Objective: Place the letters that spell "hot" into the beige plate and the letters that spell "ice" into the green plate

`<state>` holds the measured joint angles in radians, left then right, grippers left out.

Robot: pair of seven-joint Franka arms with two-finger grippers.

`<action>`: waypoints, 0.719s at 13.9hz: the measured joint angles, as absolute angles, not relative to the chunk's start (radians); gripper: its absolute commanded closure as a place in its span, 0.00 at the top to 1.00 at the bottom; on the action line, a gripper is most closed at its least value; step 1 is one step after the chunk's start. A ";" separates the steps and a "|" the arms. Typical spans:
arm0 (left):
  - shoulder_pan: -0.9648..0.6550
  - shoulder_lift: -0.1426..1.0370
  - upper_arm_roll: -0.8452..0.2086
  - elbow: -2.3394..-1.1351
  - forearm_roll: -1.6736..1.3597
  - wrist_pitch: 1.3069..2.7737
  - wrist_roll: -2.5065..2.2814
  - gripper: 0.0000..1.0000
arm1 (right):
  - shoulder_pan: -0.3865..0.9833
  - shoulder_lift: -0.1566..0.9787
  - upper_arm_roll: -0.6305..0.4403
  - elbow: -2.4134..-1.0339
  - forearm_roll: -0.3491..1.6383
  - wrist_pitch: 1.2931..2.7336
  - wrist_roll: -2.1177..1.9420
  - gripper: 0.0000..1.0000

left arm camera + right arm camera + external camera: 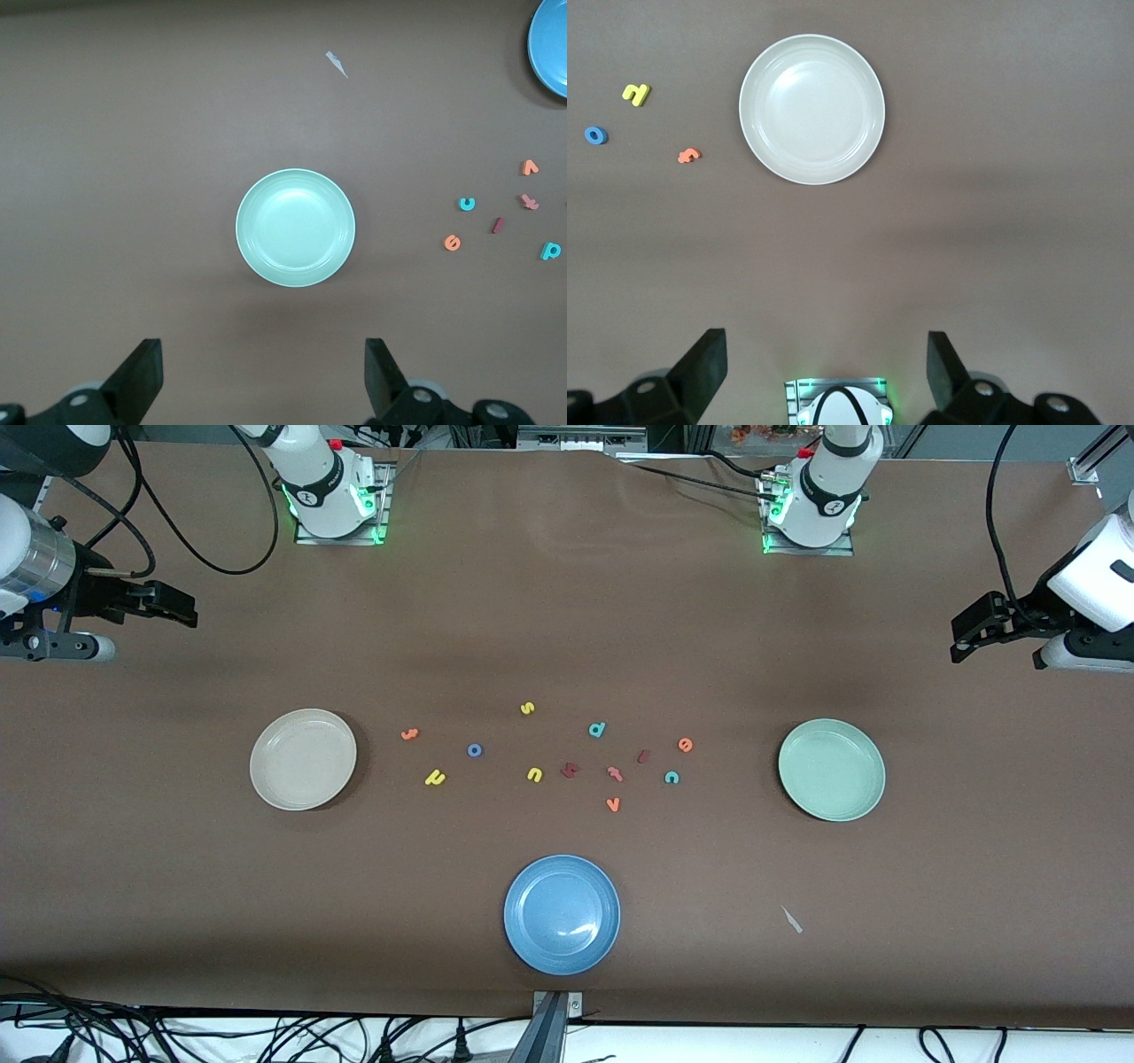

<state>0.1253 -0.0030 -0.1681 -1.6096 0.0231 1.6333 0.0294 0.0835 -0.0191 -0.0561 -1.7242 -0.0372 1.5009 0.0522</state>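
Note:
The beige plate (303, 759) (811, 108) lies toward the right arm's end of the table, and the green plate (831, 769) (295, 227) toward the left arm's end. Between them lie the small letters. The yellow h (435, 778) (635, 93), blue o (475, 750) (595, 135) and orange t (408, 733) (689, 156) are close to the beige plate. The dark red i (643, 756) (498, 225), teal c (671, 778) (467, 204) and orange e (685, 744) (453, 243) are closer to the green plate. My left gripper (966, 633) (264, 372) and right gripper (177, 607) (827, 367) hang open and empty over the table's ends, both arms waiting.
A blue plate (562, 913) sits nearest the front camera. Other letters lie in the cluster: yellow s (527, 708), yellow arch (534, 774), dark red angular letter (570, 770), reddish-orange t (615, 773), orange v (612, 804), teal d (597, 730). A pale scrap (791, 919) lies on the cloth.

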 measured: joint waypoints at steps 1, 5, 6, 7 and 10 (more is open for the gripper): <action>0.126 -0.003 -0.168 -1.610 0.023 1.633 0.029 1.00 | 0.083 -0.019 -0.056 -1.724 -0.037 1.501 0.052 1.00; 0.127 -0.003 -0.168 -1.610 0.023 1.631 0.029 1.00 | 0.083 -0.018 -0.056 -1.724 -0.037 1.501 0.052 1.00; 0.127 -0.003 -0.168 -1.610 0.023 1.630 0.029 1.00 | 0.083 -0.018 -0.056 -1.724 -0.037 1.500 0.052 1.00; 0.127 -0.003 -0.168 -1.610 0.023 1.630 0.029 1.00 | 0.083 -0.018 -0.056 -1.724 -0.037 1.497 0.052 1.00; 0.127 -0.003 -0.168 -1.610 0.023 1.630 0.029 1.00 | 0.083 -0.017 -0.056 -1.724 -0.037 1.491 0.052 1.00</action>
<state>0.1273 -0.0030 -0.1681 -1.6096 0.0231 1.6301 0.0294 0.0835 -0.0168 -0.0561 -1.7243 -0.0372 1.4910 0.0522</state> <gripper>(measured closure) 0.000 0.000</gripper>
